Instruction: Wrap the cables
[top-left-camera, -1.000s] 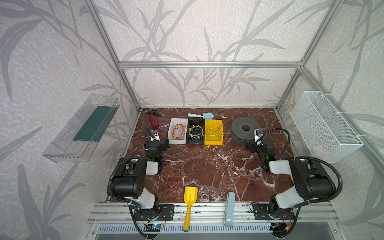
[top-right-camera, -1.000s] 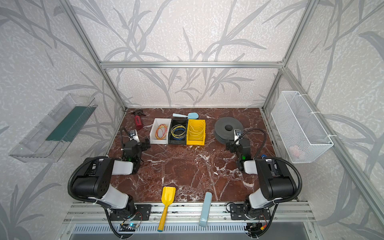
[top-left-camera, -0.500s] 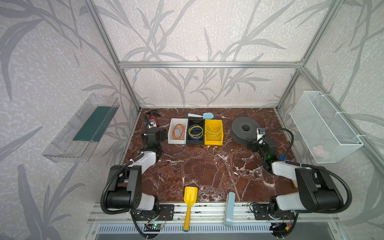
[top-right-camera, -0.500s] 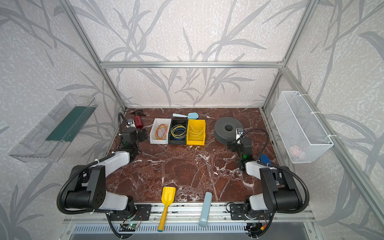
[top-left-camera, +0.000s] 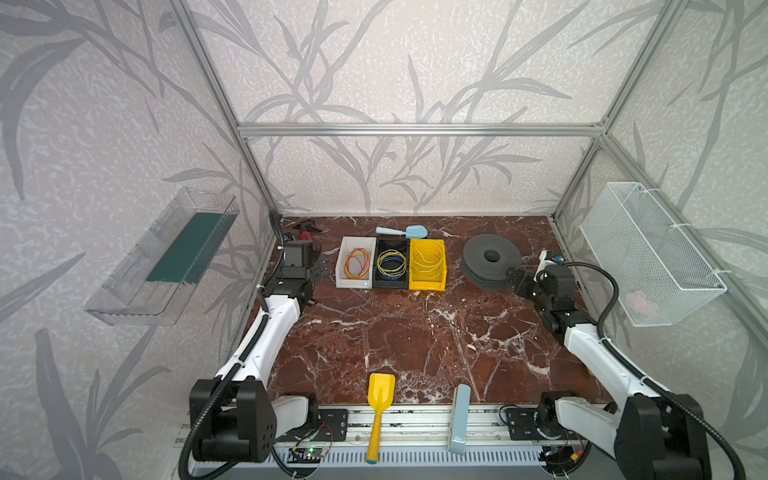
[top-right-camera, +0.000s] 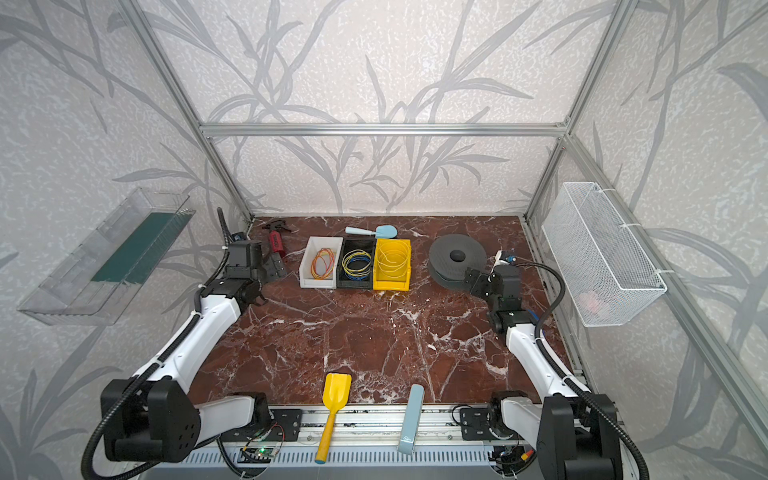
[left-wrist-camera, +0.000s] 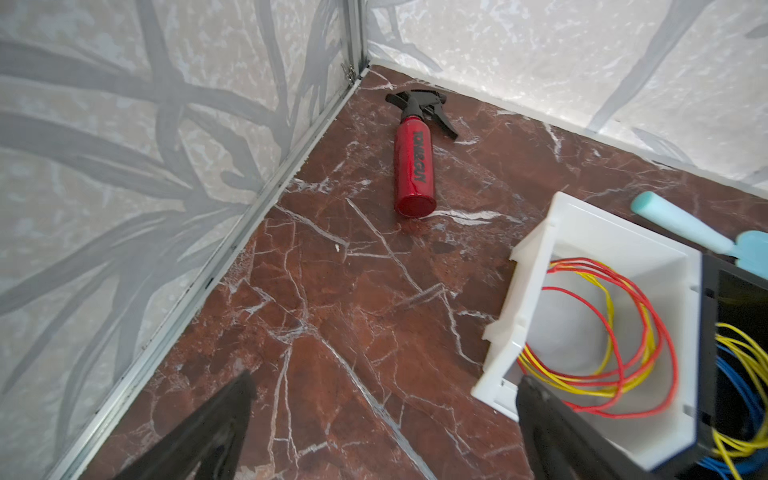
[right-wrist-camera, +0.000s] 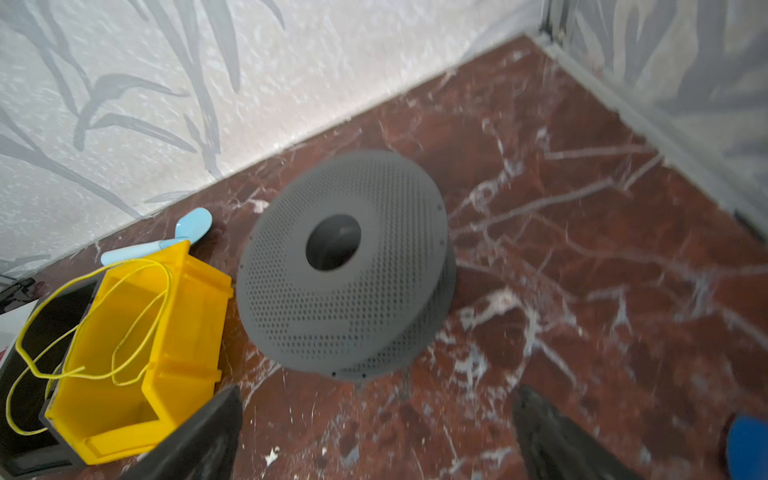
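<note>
Two arms stretch over the red marble tabletop (top-left-camera: 415, 340), ringed by leaf-patterned walls (top-left-camera: 415, 83). The left gripper (left-wrist-camera: 386, 386) has its jaws spread wide and empty above bare stone beside the white bin (left-wrist-camera: 536, 270). The right gripper (right-wrist-camera: 376, 395) gapes empty before the grey spool (right-wrist-camera: 345, 266). The cables (top-left-camera: 428, 259), red, yellow and blue, lie coiled in the white, black and yellow bins (top-left-camera: 427, 286). Both wrist views crop the jaws.

Pale leaf-patterned walls (top-left-camera: 415, 62) on an aluminium frame (top-left-camera: 415, 129); red-brown marble floor (top-left-camera: 415, 340); wire basket (top-left-camera: 648, 257) mounted on a side wall.
</note>
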